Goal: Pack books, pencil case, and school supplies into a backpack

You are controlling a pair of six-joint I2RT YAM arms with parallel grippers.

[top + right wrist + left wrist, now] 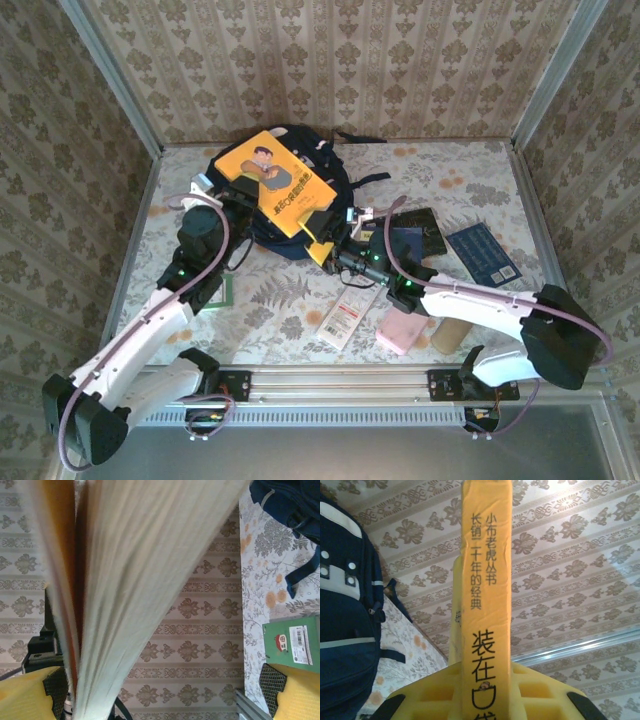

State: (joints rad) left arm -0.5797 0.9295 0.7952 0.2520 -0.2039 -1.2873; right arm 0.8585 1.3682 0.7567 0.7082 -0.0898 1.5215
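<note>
Paperback (485, 580) pinched in left claw (486, 702).

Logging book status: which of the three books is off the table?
The yellow paperback, gripped by its spine in the left gripper over the backpack; the navy book and green booklet lie flat on the table.

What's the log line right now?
left gripper: shut on yellow book | right gripper: open, straddling book | book: above backpack
</note>
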